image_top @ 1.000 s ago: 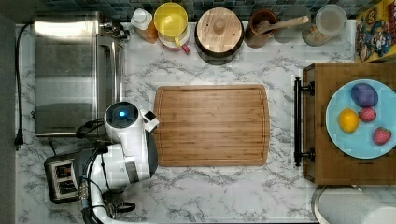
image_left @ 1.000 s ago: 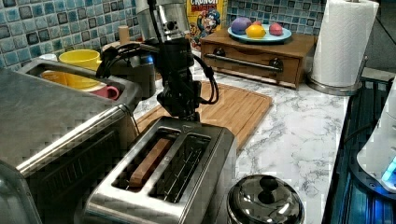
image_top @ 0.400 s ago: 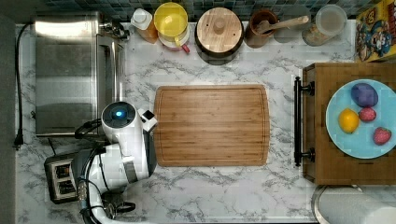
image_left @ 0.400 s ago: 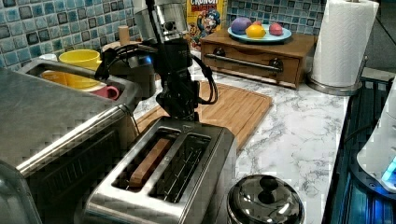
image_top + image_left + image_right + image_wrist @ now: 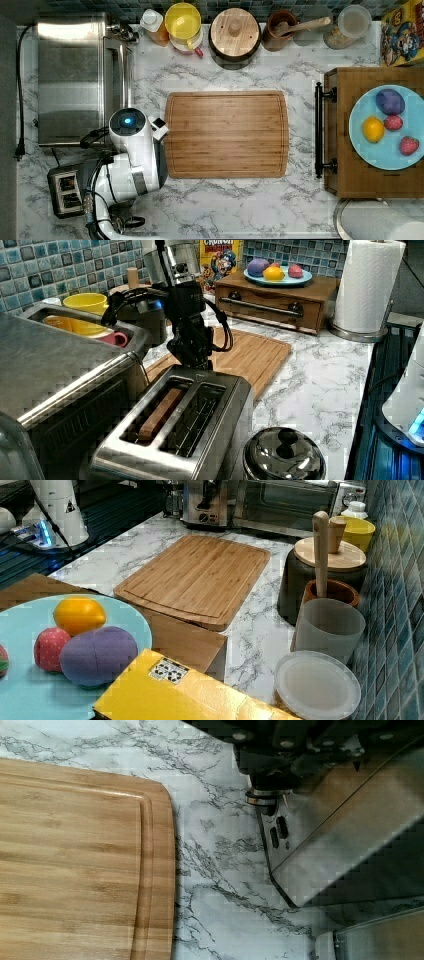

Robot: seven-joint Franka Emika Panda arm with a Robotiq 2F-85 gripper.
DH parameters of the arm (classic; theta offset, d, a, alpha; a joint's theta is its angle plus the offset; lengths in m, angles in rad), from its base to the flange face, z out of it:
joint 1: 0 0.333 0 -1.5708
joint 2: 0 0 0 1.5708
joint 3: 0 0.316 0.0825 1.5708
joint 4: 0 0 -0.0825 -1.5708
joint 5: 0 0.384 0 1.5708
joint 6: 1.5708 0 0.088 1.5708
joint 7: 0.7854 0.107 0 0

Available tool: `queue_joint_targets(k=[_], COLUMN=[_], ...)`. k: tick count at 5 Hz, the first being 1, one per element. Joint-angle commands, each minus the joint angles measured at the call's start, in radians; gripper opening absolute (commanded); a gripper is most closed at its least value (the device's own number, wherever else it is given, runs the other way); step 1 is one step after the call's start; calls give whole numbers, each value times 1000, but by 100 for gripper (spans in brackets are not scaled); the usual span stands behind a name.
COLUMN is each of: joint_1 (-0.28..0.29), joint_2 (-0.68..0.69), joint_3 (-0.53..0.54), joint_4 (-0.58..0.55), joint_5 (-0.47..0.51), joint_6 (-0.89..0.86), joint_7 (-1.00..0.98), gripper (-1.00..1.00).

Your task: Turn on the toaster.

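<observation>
Steel toaster (image 5: 175, 427): left view shows slots; wrist view shows claw (image 5: 267, 802) at its end face; claw nearly closed.

The toaster (image 5: 185, 435) has a brushed-steel shell with a soft sheen, and its end face (image 5: 345, 835) reads as smooth satin metal. Beside it, the toaster oven (image 5: 75, 75) shows the same brushed steel. The countertop (image 5: 240, 210) is polished white marble with grey veining. The cutting board (image 5: 227, 134) is matt, striped wood, likely bamboo. The pot lid (image 5: 284, 457) is mirror-glossy metal. The arm (image 5: 137, 160) wears smooth, glossy white plastic. The backsplash (image 5: 35, 270) is glazed blue tile. The paper towel roll (image 5: 367, 282) looks soft and matt. The plate (image 5: 30, 685) is glossy pale blue.
</observation>
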Motion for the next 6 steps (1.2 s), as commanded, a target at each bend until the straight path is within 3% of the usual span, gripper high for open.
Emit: queue_joint_targets(k=[1,6], joint_1=[27,41], joint_2=[246,245], joint_3=[-17,-29], joint_4=[-226,-225], joint_5=[-45,-38], joint_6=[182,181], joint_7=[40,34], gripper=[-100,-100])
